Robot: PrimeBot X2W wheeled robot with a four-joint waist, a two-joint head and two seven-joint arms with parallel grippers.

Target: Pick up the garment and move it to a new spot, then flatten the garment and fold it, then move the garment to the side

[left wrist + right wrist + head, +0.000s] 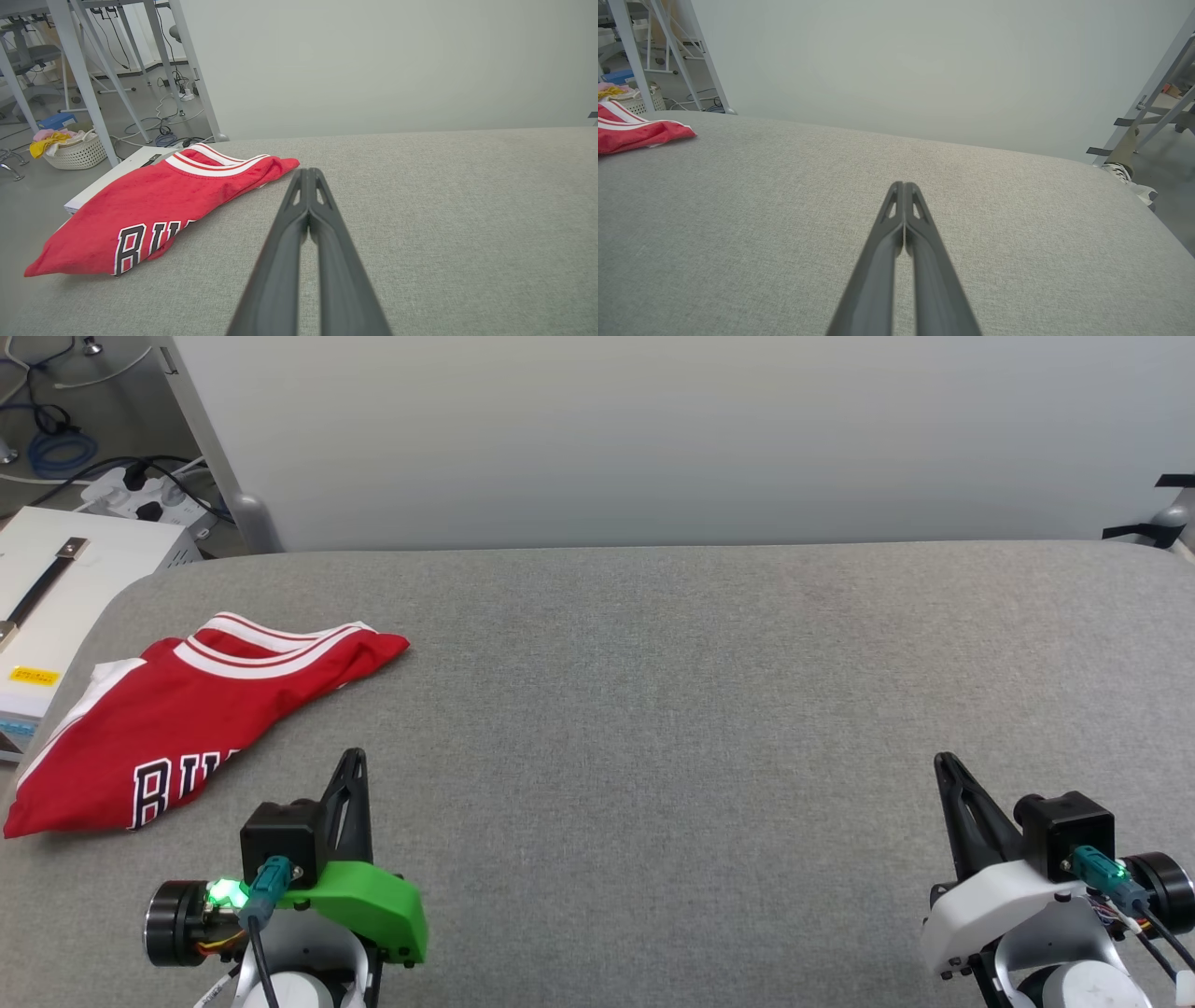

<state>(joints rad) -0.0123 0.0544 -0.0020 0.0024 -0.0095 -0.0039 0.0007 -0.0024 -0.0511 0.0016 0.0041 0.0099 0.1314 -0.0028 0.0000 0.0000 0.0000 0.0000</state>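
You have the garment (187, 709) at the left of the head frame, close to the left border of the grey surface (672, 691). The red cloth is doubled over itself, with the striped trim toward the top of the frame and part of the black lettering showing at its lower edge. It reads as a compact bundle rather than a spread shirt, though you cannot tell how neat the folds are.

Your left end effector (353, 758) sits at the lower left, near the garment's edge but apart from it, fingers pressed together with nothing between them. Your right end effector (943, 762) is at the lower right, well apart from the cloth, likewise closed and empty. Both are in a parked pose that leaves the middle of the surface free.

Judging by that placement, the garment is either waiting to be collected or already set aside. The left arm is the one within reach.
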